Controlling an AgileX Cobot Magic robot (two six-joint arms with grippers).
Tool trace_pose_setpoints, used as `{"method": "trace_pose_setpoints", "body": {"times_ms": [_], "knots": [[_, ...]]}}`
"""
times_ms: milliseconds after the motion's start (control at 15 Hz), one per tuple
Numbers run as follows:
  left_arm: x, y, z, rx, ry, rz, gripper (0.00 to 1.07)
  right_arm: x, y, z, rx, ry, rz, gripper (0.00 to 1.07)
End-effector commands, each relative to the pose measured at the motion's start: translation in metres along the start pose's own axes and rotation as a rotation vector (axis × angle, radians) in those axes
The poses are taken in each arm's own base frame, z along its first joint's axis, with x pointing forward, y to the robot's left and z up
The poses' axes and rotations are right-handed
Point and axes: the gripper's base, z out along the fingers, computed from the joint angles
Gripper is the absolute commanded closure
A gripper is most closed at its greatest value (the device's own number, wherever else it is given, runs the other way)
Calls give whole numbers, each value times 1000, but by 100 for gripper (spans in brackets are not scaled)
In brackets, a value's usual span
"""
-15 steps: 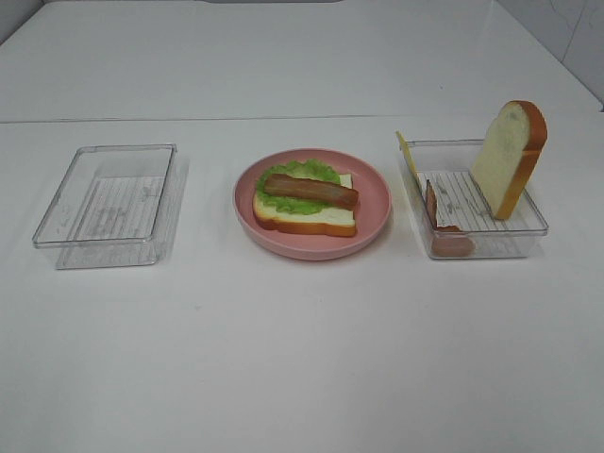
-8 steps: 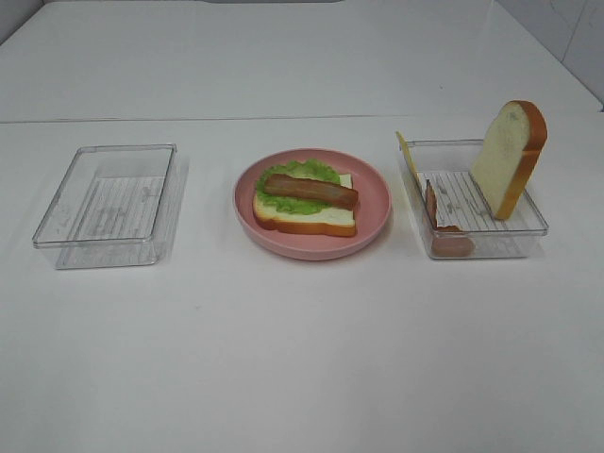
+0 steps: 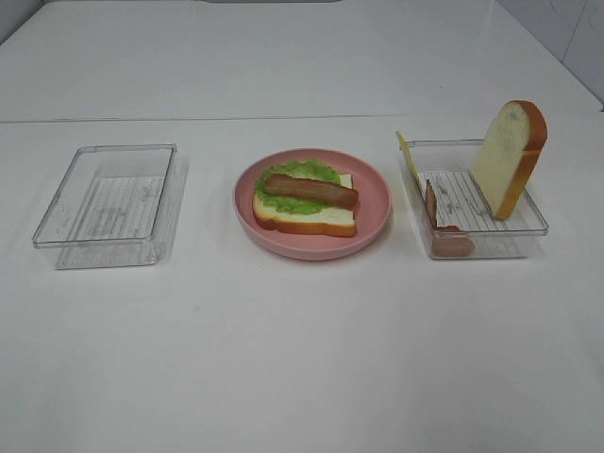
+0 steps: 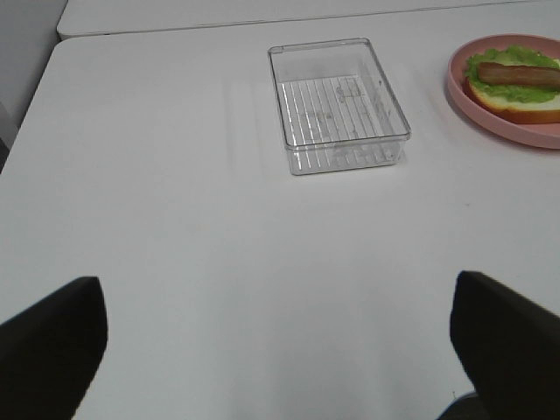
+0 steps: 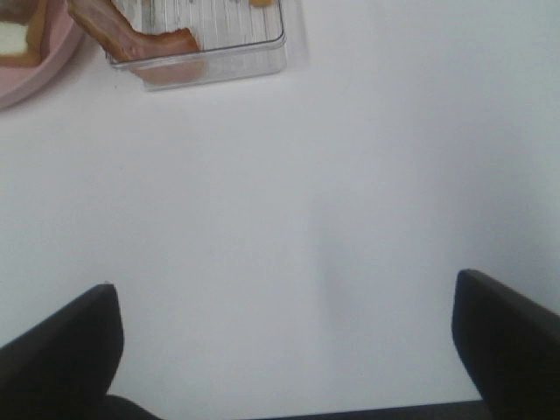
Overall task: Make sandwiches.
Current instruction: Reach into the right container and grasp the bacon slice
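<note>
On the pink plate (image 3: pixel 373 203) in the middle of the table lies a bread slice (image 3: pixel 316 219) topped with green lettuce (image 3: pixel 307 173) and a sausage (image 3: pixel 310 190). The same stack (image 4: pixel 516 83) shows in the left wrist view. A second bread slice (image 3: pixel 510 156) leans upright in the right clear tray (image 3: pixel 481 241), beside a bacon strip (image 3: pixel 432 206) and a yellow cheese slice (image 3: pixel 406 154). My left gripper (image 4: pixel 280 346) is open over bare table. My right gripper (image 5: pixel 284 346) is open too, short of the tray with its bacon (image 5: pixel 131 35). Neither arm shows in the high view.
An empty clear tray (image 3: pixel 109 203) stands at the left of the table, also seen as the clear tray (image 4: pixel 337 105) in the left wrist view. A seam in the white tabletop (image 3: pixel 189 118) runs across behind the trays.
</note>
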Motion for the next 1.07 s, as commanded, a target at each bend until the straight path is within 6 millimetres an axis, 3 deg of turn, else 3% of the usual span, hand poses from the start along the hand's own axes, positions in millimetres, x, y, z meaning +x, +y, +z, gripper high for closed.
{"method": "trace_pose_setpoints", "body": {"times_ms": [67,267,400,600,667,733,1067], "knots": [[1,-1,-1,6,-15,-3,5,-21,3,14,-10,97,-46,9],[1,-1,-1,6,-15,-3,5,-66,27,50,-27,319,-158,10],[1,-1,-1,6,-15,-3,5,-79,44,68,5,396,-234,10],[1,-1,-1,6,-15,-3,5,-113,101,101,56,446,-361,10],[1,-1,-1,6,-15,-3,5,-116,108,107,56,458,-371,10],[1,-1,-1,6,-15,-3,5,-128,127,122,51,476,-382,10],[1,-1,-1,6,-15,-3,5,-161,157,166,23,496,-361,11]]}}
